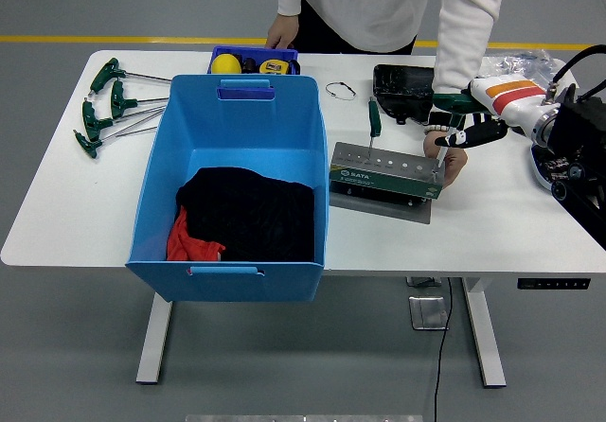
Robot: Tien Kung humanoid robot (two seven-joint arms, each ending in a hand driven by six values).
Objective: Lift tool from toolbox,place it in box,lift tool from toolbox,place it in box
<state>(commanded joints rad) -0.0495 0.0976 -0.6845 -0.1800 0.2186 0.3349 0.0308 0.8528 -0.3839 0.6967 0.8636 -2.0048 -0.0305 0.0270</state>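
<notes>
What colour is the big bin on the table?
Blue: the big bin shows plainly in the head view.

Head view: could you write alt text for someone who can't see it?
A robot hand reaches from the right toward a green tool stand, which a person's hand steadies on a white table. Left of the stand, a large blue box holds black and red cloth.
</notes>
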